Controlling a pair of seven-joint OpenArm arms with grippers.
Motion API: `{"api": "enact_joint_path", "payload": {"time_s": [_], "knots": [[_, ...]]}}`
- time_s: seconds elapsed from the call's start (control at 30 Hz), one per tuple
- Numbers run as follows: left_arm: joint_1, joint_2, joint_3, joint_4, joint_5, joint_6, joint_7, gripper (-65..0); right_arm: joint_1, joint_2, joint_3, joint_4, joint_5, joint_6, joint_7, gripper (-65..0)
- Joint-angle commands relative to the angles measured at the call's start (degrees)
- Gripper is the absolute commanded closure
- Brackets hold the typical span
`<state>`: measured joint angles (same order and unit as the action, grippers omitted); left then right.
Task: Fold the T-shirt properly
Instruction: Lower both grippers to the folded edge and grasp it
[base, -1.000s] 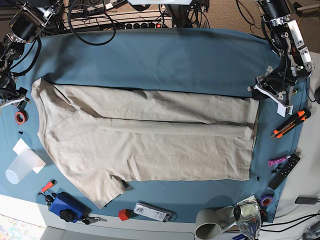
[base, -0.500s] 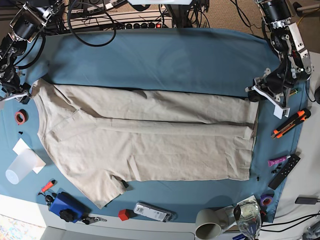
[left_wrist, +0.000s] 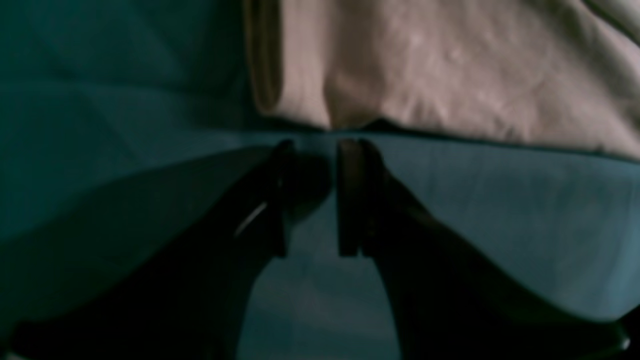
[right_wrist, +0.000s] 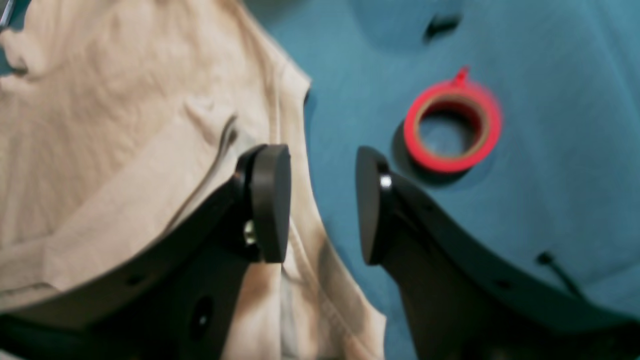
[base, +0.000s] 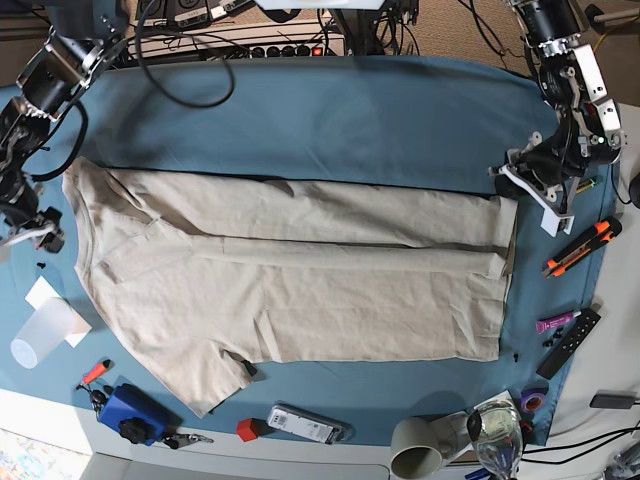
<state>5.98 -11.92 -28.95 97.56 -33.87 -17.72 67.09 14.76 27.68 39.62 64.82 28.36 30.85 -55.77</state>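
two claws sit at opposite ends of the t-shirt (base: 290, 270), which lies flat across the teal table (base: 330, 120), partly folded lengthwise. the left claw (left_wrist: 312, 150) hovers low over the cloth just off the shirt's edge, its fingers (left_wrist: 350, 200) a narrow gap apart with nothing between them. the right claw (right_wrist: 322, 200) stands parted over the shirt's edge, holding nothing, with a red tape roll (right_wrist: 452, 127) near it.

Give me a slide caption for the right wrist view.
Open right pincer straddling the T-shirt edge, with a red tape roll nearby on the teal cloth.
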Motion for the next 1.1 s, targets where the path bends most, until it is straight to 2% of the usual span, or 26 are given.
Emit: {"api": "enact_joint_path", "payload": {"time_s": [0.0,0.1,0.23,0.43,0.53,0.67,0.8,1.0,1.07], "knots": [[-0.90,-0.66,-0.17,1.77,-1.49,-1.14,-1.07,-13.3,1.33,1.42,0.17,0.96,0.35,-0.04,-0.39,-22.1],[-0.90,-0.61,-0.17,2.36,-4.04,-1.88,-1.05,-13.3,1.05,1.53,0.17,0.96,0.28,-0.07,-2.40,-22.1],[-0.90,-0.63,-0.17,2.36,-4.55,-1.90,-1.03,-13.3,0.22,1.44,0.17,0.94,0.28,-0.26,-7.28,-22.1],[-0.90,-0.61,-0.17,2.36,-5.55,-1.92,-0.87,-13.3,-3.69,1.38,0.17,0.48,0.11,-2.40,-7.02,-22.1],[-0.90,-0.61,-0.17,2.36,-6.27,-3.58,-0.85,-13.3,-5.33,1.38,0.17,-2.25,0.11,-2.36,-7.10,-22.1],[-0.90,-0.61,-0.17,2.36,-6.91,-4.02,-0.87,-13.3,-6.64,1.38,0.17,-7.98,2.62,0.46,-8.24,-22.1],[-0.90,-0.61,-0.17,2.36,-6.88,-4.02,-1.07,-13.3,-7.15,1.33,0.17,-11.72,8.61,4.22,-13.49,-22.1],[-0.90,-0.59,-0.17,2.36,-6.82,-4.02,-1.18,-13.3,-7.48,1.36,0.17,-11.72,14.03,6.88,-18.69,-22.1],[-0.90,-0.59,-0.17,2.36,-6.38,-4.02,-1.73,-13.3,-7.48,1.36,0.17,-11.72,15.58,6.88,-20.57,-22.1]]}}
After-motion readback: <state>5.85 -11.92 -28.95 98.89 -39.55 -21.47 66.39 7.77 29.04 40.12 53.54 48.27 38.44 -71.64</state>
